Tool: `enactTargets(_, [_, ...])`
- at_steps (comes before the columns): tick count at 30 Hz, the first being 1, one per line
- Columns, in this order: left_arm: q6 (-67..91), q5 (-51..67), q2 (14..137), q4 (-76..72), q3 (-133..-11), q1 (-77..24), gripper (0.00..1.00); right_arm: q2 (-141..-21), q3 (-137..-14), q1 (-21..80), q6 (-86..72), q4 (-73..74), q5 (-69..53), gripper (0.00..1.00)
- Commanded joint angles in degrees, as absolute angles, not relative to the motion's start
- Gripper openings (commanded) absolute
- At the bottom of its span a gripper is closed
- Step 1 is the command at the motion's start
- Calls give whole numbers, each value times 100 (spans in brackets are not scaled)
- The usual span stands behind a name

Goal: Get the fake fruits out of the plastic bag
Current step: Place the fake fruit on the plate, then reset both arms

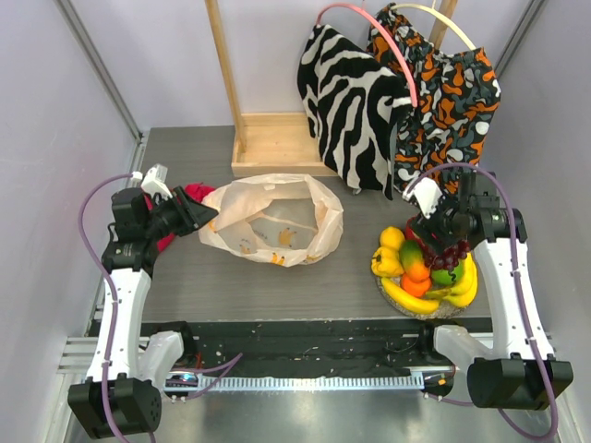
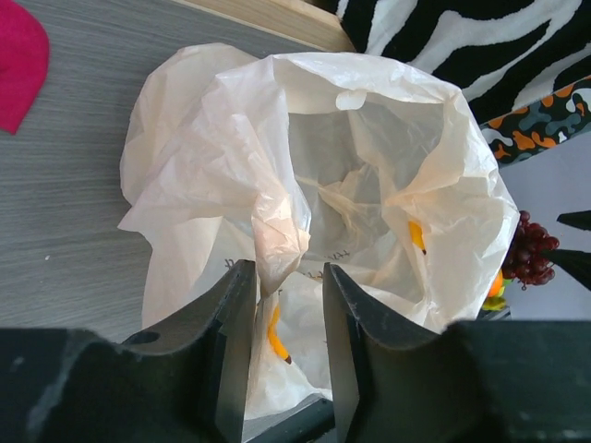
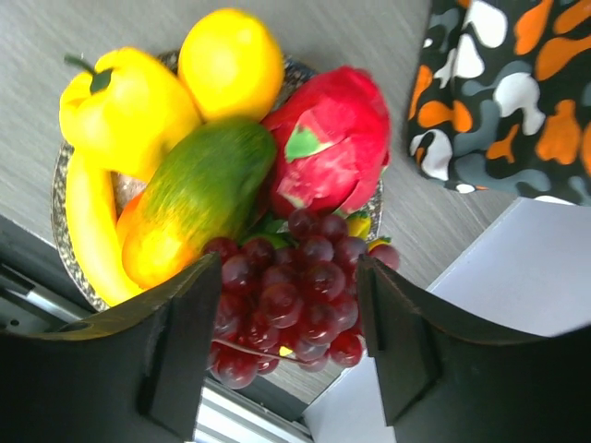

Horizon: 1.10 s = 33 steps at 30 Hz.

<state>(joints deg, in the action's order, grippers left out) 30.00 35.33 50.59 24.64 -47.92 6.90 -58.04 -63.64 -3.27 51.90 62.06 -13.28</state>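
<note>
Plate (image 3: 61, 231) buried under fruits (image 3: 199, 198) (rim shows), red cloth (image 1: 197, 191) half-hidden

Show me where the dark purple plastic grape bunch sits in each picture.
Top external: dark purple plastic grape bunch, right of centre.
Left wrist: far right edge.
Right wrist: lower centre.
Shared landmark: orange-and-black patterned cloth.

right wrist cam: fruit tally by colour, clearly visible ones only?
Yellow: 3 (pepper-shaped fruit, round fruit, banana)
Green-orange fruit: 1
Red fruit: 1
Purple grape bunch: 1
Total: 6; more may be hidden underneath.
</note>
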Motion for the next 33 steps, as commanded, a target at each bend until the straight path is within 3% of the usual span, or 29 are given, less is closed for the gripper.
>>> enactTargets(1, [2971,3744,4948,2241,-4895,721,41,-5941,-6916,-334,4835,5915,-1494,71])
enactTargets(4, [2962,3753,4939,2250,-4896,729,46,-5985,-7145,-334,4553,5757,-1608,80])
enactTargets(5, [2962,3762,4939,2250,-4896,729,49,-5968,-7189,-334,4483,5696,-1661,92])
enactTargets(7, [2953,3779,4939,2241,-4922,729,53,-5915,-7268,-334,4211,5582,-1801,100])
enactTargets(12, [2804,3841,4922,2294,-5141,729,80,-5932,-7374,-334,3167,4949,-1899,100])
enactTargets(13, [2760,3841,4931,2311,-5203,729,100,-6054,-7435,-334,2720,4835,-1855,100])
enactTargets(19, [2409,3981,5018,2452,-5888,721,100,-6880,-8182,-334,918,4711,-924,100])
enactTargets(24, [2294,4060,5194,2540,-6590,721,100,-7058,-8341,-334,563,4597,-265,100])
enactTargets(33, [2197,4061,5440,2628,-7084,729,100,-6900,-8157,-334,343,4281,-202,100])
